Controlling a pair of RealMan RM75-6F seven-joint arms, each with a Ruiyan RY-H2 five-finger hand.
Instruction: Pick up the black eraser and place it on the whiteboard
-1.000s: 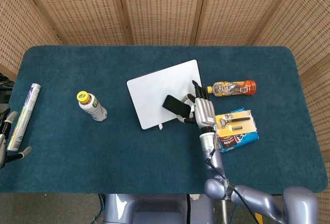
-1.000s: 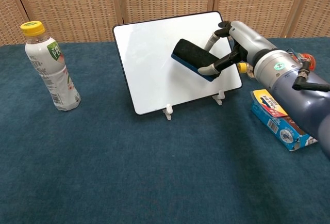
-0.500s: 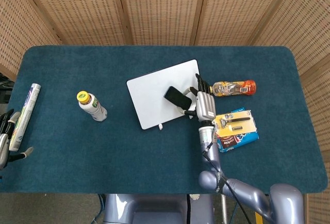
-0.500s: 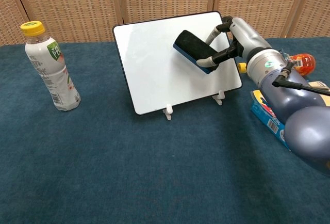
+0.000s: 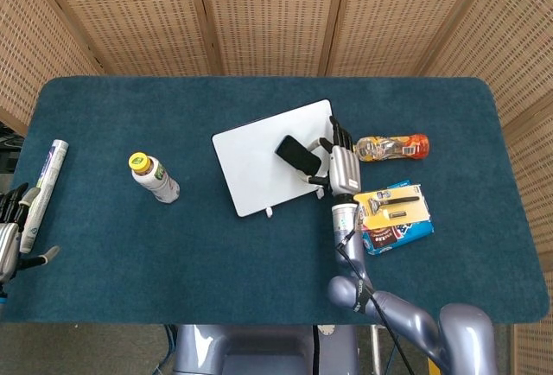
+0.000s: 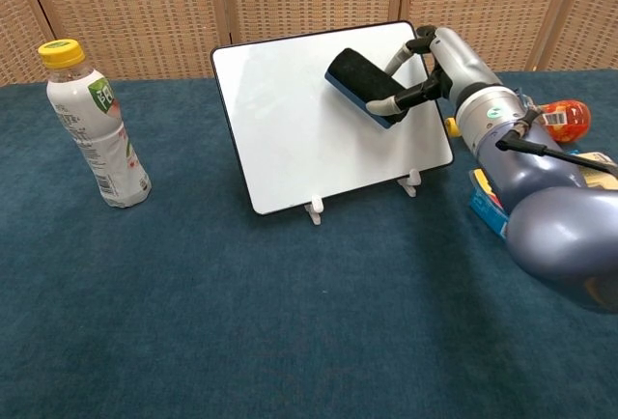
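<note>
Against the propped whiteboard (image 6: 290, 120), the right hand (image 6: 430, 67) held the black eraser (image 6: 359, 84), fingers (image 6: 384, 105) pinching its end. Wiping looked under way; next, keep it against the board and slide it. It was a dark oblong block with a blue edge

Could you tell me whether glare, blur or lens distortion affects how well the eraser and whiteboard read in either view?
Head view: even light, sharp, black eraser crisp against the whiteboard. Chest view: soft sheen on the board, no washout; the eraser in the right hand stays sharp, but the near arm bulges large and slightly soft at the frame's right.
</note>
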